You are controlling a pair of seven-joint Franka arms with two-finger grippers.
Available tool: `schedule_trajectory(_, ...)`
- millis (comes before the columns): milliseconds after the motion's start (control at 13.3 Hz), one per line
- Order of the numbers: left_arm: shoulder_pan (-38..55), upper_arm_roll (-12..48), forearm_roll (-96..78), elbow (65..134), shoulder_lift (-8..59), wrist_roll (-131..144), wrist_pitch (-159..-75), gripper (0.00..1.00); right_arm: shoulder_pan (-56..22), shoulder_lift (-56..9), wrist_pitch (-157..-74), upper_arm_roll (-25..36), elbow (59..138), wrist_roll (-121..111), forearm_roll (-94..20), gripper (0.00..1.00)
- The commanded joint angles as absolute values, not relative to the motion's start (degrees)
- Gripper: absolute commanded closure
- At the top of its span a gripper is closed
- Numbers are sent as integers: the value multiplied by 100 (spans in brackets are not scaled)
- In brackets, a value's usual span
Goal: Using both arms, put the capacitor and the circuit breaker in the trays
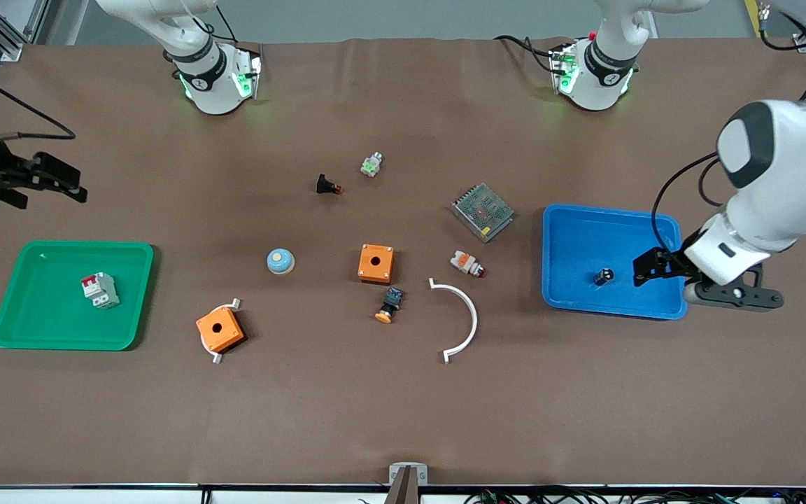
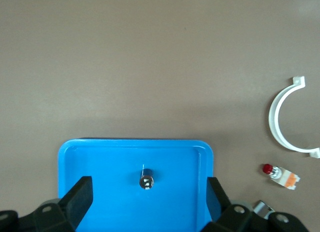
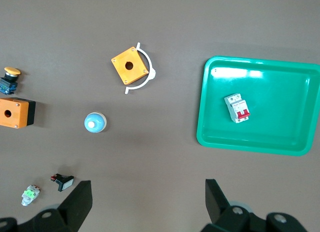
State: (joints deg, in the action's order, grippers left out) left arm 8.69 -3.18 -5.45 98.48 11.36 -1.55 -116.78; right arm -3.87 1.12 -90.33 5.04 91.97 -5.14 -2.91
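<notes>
The capacitor [image 1: 603, 276], a tiny black cylinder, lies in the blue tray [image 1: 585, 238] at the left arm's end of the table. My left gripper [image 1: 646, 269] hangs open and empty over that tray's edge, apart from the capacitor. The left wrist view shows the capacitor [image 2: 146, 180] on the tray floor [image 2: 100, 162] between my spread left gripper [image 2: 149, 199] jaws. The circuit breaker [image 1: 100, 290], white with red levers, lies in the green tray [image 1: 46, 280]. My right gripper [image 1: 60, 180] is open and empty over bare table beside the green tray. The right wrist view shows the breaker [image 3: 237, 108] in the tray [image 3: 280, 137].
In the middle of the table lie two orange boxes [image 1: 376, 263] [image 1: 220, 329], a white curved clip [image 1: 459, 318], a blue dome [image 1: 280, 261], a metal mesh box [image 1: 483, 211], a black part with red tip [image 1: 328, 185], an orange-capped button [image 1: 390, 305] and a white-and-orange part [image 1: 467, 263].
</notes>
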Motion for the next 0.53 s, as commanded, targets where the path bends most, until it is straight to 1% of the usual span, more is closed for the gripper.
schedule_trajectory(0, 861, -316, -238, 9432, 889, 201, -10936, 0, -352, 719, -9421, 492, 10043, -422, -202, 0)
schedule_trajectory(75, 853, -316, -220, 9370, 731, 237, -10725, 0, -343, 851, -9483, 501, 10229, -422, -202, 0)
schedule_trajectory(450, 844, -343, -220, 9387, -113, 237, -10012, 0, -211, 853, -9422, 518, 10161, -413, -202, 0)
